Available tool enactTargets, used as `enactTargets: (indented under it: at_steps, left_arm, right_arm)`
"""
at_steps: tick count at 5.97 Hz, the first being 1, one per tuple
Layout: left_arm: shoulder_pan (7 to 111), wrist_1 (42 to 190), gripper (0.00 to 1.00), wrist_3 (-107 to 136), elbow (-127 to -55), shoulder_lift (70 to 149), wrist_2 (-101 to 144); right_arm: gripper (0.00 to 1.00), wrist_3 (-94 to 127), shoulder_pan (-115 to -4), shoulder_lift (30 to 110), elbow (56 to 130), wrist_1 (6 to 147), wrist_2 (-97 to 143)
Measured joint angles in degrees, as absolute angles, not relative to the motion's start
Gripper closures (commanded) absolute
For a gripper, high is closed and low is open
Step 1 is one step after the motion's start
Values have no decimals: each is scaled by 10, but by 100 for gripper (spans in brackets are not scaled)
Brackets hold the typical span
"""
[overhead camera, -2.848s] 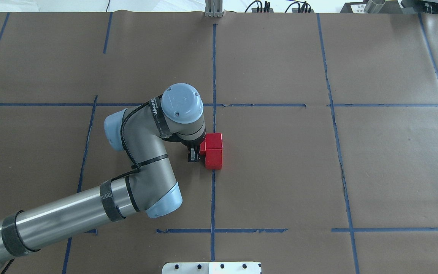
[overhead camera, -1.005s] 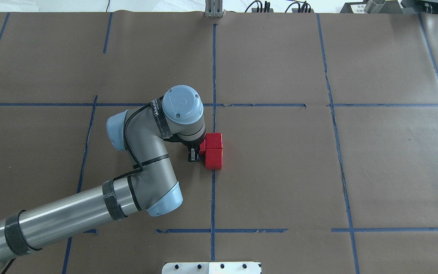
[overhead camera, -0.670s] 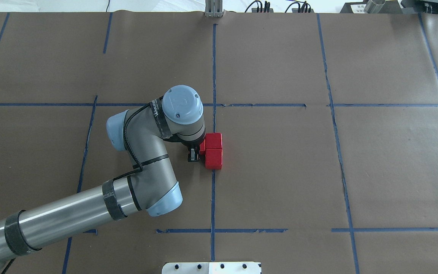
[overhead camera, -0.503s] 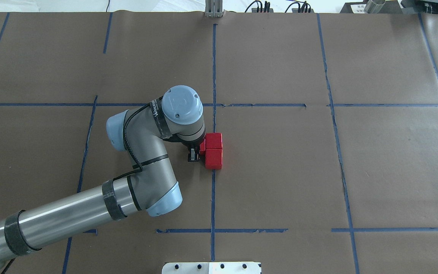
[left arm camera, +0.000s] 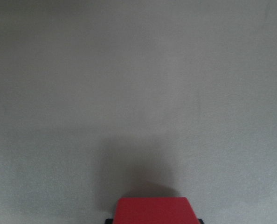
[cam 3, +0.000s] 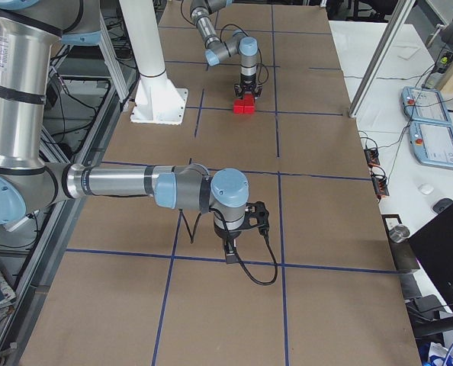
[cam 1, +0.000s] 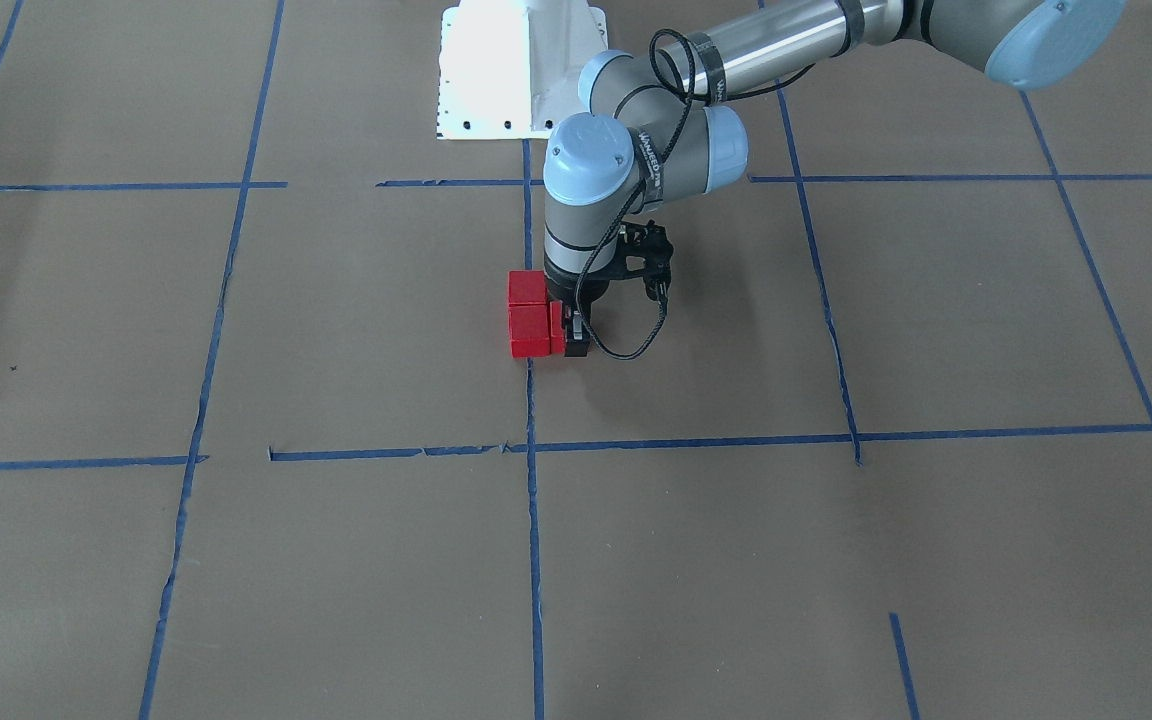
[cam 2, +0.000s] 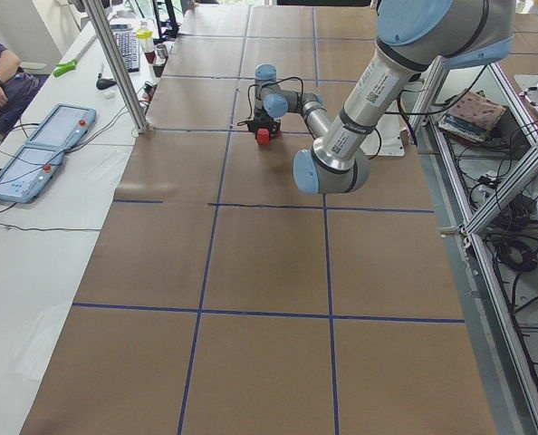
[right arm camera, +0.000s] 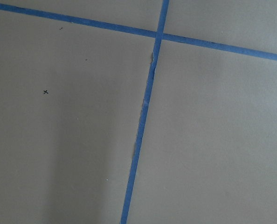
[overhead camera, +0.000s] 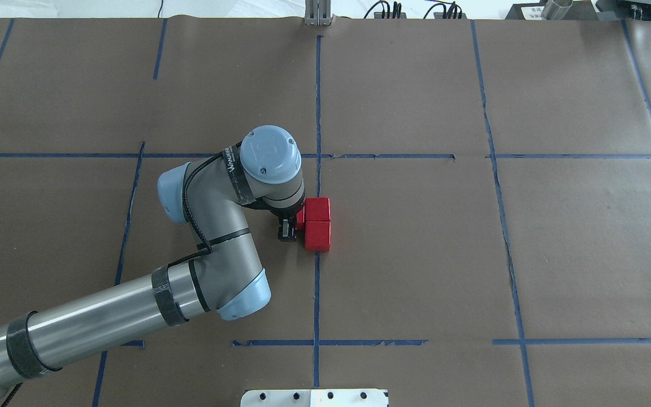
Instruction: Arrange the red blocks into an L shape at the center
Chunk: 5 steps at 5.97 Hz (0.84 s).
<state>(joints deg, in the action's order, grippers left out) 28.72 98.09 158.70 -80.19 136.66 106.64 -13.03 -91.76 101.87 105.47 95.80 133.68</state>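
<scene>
Two red blocks (overhead camera: pixel 318 209) (overhead camera: pixel 317 236) sit touching in a short column on the blue tape line (overhead camera: pixel 316 282) that splits the center square (overhead camera: pixel 404 254). A third red block (overhead camera: pixel 301 219) sits against the left side of the far one, mostly hidden under my left wrist. My left gripper (overhead camera: pixel 297 225) stands low over it and is opening around it, with one finger (cam 1: pixel 576 338) showing beside it. The left wrist view shows this block (left arm camera: pixel 156 210) at its bottom edge. My right gripper (cam 3: pixel 230 252) shows only in the exterior right view, high over bare paper; I cannot tell its state.
Brown paper with a blue tape grid covers the table. A white mounting plate (overhead camera: pixel 314 397) lies at the near edge. A metal post (overhead camera: pixel 317 12) and cables stand at the far edge. The left arm's elbow (overhead camera: pixel 241 294) lies over the center square's left half.
The left arm's elbow has shifted very slightly to the right. The gripper and the three blocks stay where they were.
</scene>
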Motion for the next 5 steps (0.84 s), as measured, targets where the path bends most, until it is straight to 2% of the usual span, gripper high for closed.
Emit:
enactTargets:
  at_steps: [2,5]
  left_arm:
    - [292,967,0,1563,-818,1365,1075]
    - [316,860,0,1408,-959,1331,1126]
  right_arm:
    - [0,-130,-918,1019,1055,958,1337]
    - [0,-130,-918,1019,1056,958,1337]
